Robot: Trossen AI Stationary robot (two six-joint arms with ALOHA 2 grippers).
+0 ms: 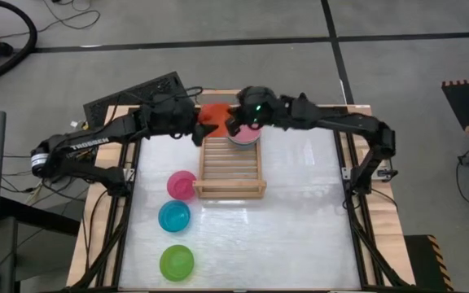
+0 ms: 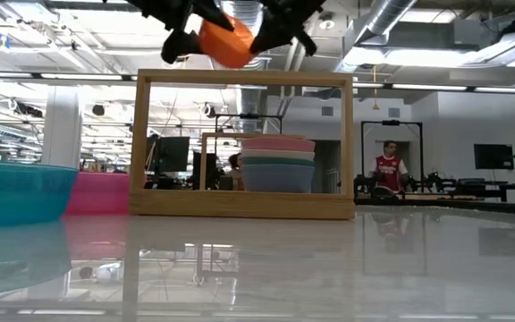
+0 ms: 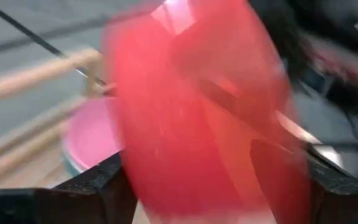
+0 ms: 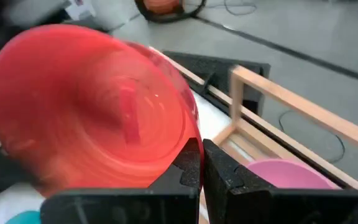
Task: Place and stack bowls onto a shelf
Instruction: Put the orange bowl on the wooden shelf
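Left hand (image 1: 195, 124): we see it letting go of the orange-red bowl (image 1: 213, 115), raised above the shelf's (image 1: 230, 165) far end.
Right hand (image 1: 233, 124): pinching the same bowl's rim.
Stack (image 2: 277, 164): pink-topped larger bowls on the shelf below.

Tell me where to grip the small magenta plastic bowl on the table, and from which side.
Grip the magenta bowl by its rim, coming from above. It sits upright and open. Take the side away from the wooden shelf, which stands close beside it.
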